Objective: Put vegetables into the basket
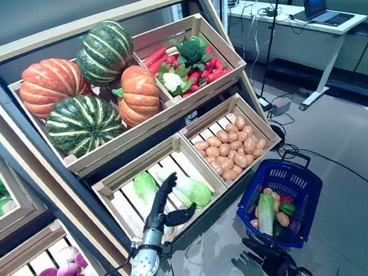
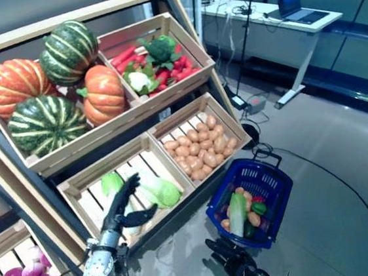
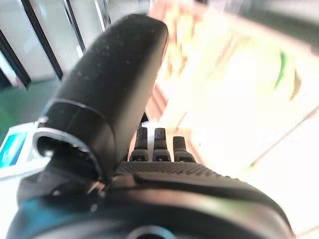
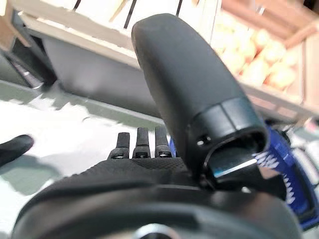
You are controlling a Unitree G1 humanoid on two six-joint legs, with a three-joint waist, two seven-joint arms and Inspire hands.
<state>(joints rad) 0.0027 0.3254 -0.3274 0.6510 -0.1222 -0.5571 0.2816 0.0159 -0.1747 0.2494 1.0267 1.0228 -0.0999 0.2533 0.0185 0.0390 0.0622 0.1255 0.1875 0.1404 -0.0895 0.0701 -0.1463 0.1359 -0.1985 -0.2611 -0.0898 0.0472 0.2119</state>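
My right hand (image 4: 164, 174) up close, fingers straight, thumb raised, blue basket (image 4: 294, 174) rim just past it, potatoes (image 4: 259, 64) in a wooden crate (image 4: 279, 102) beyond

Basket (image 4: 291, 174) mostly behind right hand (image 4: 199, 99).

We see our left hand (image 1: 160, 210) and right hand (image 1: 270, 261) as matte black, finely textured shells with rounded thumbs, the left on a silver-grey wrist.
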